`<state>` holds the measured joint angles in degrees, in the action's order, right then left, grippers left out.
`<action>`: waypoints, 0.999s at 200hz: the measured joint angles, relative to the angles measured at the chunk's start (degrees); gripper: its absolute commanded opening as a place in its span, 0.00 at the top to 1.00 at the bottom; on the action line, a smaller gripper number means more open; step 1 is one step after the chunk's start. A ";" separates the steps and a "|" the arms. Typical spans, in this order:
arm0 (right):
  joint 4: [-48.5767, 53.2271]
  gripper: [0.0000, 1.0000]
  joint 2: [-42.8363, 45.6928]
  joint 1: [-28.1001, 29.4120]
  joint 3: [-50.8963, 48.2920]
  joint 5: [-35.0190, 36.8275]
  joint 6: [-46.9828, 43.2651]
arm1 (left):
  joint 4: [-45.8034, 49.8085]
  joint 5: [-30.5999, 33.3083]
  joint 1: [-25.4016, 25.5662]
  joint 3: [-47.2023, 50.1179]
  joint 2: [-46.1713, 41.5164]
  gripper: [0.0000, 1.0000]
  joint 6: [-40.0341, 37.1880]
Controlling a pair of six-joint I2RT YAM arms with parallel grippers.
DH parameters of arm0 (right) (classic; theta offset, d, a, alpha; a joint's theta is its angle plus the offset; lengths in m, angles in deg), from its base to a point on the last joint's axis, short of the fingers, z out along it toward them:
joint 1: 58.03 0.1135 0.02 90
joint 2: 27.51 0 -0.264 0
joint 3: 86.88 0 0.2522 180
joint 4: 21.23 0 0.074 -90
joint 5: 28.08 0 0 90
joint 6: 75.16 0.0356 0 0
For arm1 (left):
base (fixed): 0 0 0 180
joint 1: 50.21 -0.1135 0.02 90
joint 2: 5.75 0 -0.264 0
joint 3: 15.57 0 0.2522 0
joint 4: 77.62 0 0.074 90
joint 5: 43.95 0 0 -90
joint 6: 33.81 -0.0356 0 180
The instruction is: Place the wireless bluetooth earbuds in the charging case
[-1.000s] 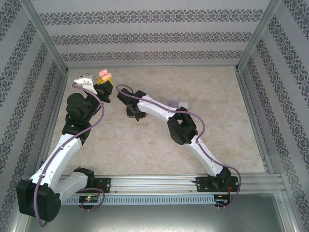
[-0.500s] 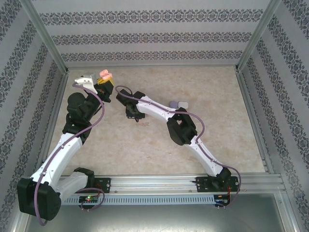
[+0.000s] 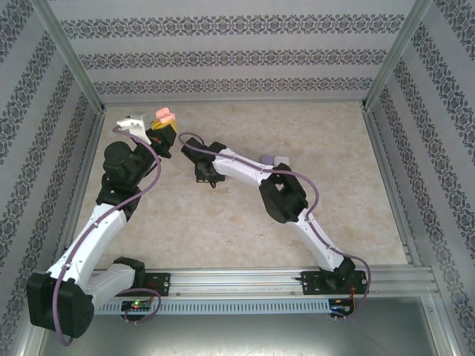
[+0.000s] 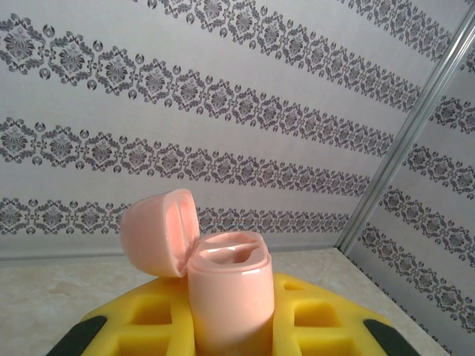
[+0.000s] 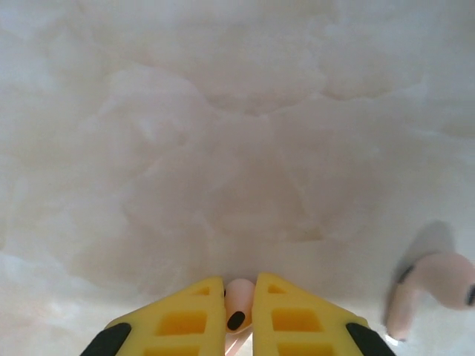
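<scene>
From overhead I am looking at the pale marbled worktop (image 3: 223,222), with both arms reaching toward its far left part. The left tool (image 3: 159,130) is sitting near the far left corner, clamped tight on the pink charging case (image 3: 165,115). The right tool (image 3: 206,176) is pointing down at the worktop just to the right of it and nearer to me. Past the right forearm, a purple case (image 3: 265,158) and a white case (image 3: 281,158) are lying side by side, partly covered by the arm.

The left wrist camera is giving me detail the overhead one is too coarse for. The pink case is standing upright between the yellow fingers (image 4: 319,326), with its lid (image 4: 158,231) hinged open to the left. I cannot tell what is inside.

The right wrist camera is showing that tool's fingers nearly together, pinching a pink earbud (image 5: 237,300) down at the worktop. A second pink earbud (image 5: 436,285) is lying to the right, apart from the tool.
</scene>
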<state>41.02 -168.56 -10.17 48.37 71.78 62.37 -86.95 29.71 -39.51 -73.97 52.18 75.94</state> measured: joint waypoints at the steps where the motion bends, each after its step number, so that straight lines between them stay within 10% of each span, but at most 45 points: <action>1: -0.09 0.90 0.22 -0.02 -0.28 0.09 -0.13 | 0.02 -0.04 0.00 -0.04 0.04 1.00 0.00; 115: -11.13 0.90 32.81 -8.02 -22.62 3.37 -11.82 | 4.44 -8.57 0.42 -5.01 5.95 1.00 -7.41; 200: -18.34 0.89 56.30 -13.25 -34.49 2.69 -24.48 | -11.15 -25.07 5.31 1.66 18.01 1.00 -14.95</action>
<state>22.68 -112.26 -23.42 13.88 74.47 37.89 -98.09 4.64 -34.20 -72.31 70.19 60.99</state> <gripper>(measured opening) 0.111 0.190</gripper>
